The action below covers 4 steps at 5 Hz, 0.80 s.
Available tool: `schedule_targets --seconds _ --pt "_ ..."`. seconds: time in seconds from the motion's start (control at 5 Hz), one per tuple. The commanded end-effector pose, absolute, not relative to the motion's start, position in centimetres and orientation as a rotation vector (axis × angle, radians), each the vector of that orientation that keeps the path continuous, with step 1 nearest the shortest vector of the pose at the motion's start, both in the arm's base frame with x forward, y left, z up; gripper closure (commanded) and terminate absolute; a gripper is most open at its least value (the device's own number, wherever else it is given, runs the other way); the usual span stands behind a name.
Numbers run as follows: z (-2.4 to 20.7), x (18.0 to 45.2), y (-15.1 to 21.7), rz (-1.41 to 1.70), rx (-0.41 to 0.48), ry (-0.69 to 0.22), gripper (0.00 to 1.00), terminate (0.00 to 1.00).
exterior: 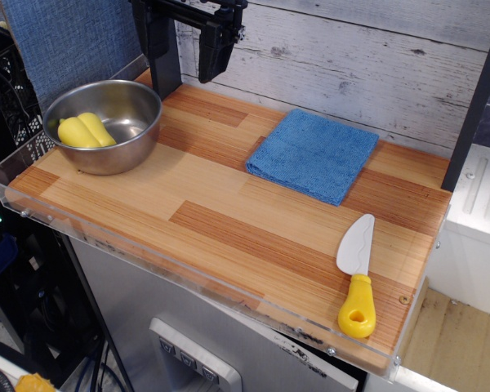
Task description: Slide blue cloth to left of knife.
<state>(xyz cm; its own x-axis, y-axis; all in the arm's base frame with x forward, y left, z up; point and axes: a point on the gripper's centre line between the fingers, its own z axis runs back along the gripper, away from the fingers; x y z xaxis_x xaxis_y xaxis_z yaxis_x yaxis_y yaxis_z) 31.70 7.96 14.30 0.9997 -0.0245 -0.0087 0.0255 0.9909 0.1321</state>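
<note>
The blue cloth [314,153] lies folded and flat on the wooden tabletop, towards the back right. The knife [356,276] lies near the front right corner, with its whitish blade pointing away and its yellow handle towards the front edge. The cloth is behind the knife and slightly to its left, apart from it. My black gripper [216,57] hangs high at the back, above the table and to the left of the cloth, touching nothing. Its fingers are seen side-on, so I cannot tell their gap.
A steel bowl [106,124] holding a yellow pepper-like object [85,131] stands at the back left. A clear plastic rim [147,249] runs along the table's front and left edges. A denim-blue panel [69,41] and a whitewashed plank wall [359,57] stand behind.
</note>
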Motion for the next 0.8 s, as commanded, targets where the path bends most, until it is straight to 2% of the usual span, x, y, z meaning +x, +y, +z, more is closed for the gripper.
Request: schedule_targets --seconds 0.0,0.4,0.6 --pt "14.3 31.7 8.0 -0.025 0.133 0.007 0.00 0.00" --pt "13.4 35.8 5.3 0.013 0.124 -0.047 0.00 0.00" --pt "12.2 37.6 4.0 -0.013 0.070 -0.092 0.00 0.00"
